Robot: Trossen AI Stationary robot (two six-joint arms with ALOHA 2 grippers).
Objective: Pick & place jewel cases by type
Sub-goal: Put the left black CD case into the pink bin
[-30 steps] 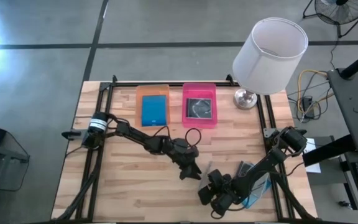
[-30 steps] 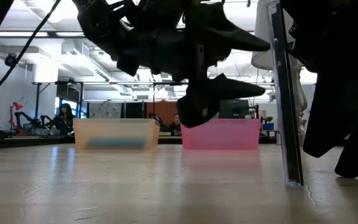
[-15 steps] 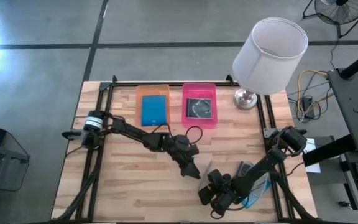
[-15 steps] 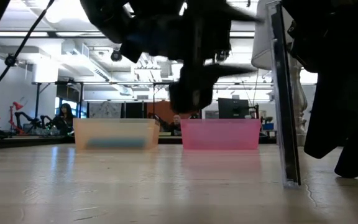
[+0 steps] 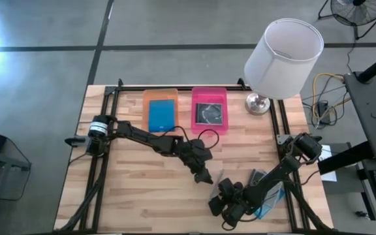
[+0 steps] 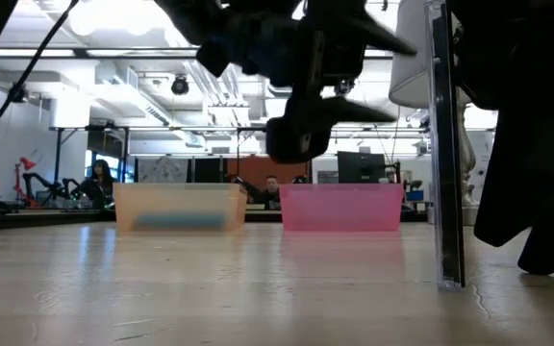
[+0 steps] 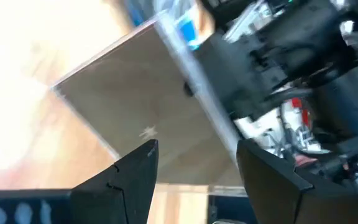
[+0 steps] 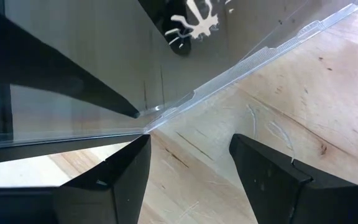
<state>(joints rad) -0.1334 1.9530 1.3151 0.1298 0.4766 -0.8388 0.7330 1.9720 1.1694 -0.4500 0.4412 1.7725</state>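
Note:
A clear jewel case (image 6: pixel 443 144) stands upright on its bottom edge on the table, right of centre and toward the near edge (image 5: pixel 217 175). My left gripper (image 5: pixel 206 176) hangs open above the table just left of it, facing its flat side (image 7: pixel 142 93). My right gripper (image 5: pixel 220 193) is open on the case's near side, its fingers low beside the case's bottom edge (image 8: pixel 229 71). A blue case (image 5: pixel 162 115) lies in the orange tray (image 5: pixel 146 98), and a clear case with a disc (image 5: pixel 209 112) lies in the pink tray (image 5: pixel 209 91). My right gripper has one fingertip (image 8: pixel 138 140) right at the standing case's bottom corner (image 8: pixel 143 119); I cannot tell whether it touches the case. My left gripper touches nothing.
A grey case (image 5: pixel 258 176) and a blue case (image 5: pixel 274 194) lie by the right arm near the table's right edge. A white-shaded lamp (image 5: pixel 282 49) stands at the far right corner. Black frame rails (image 5: pixel 103 163) run along the table's left and right sides.
My left gripper has moved a little up and toward the table's far side, and has turned about its wrist. The case has stayed upright on its edge.

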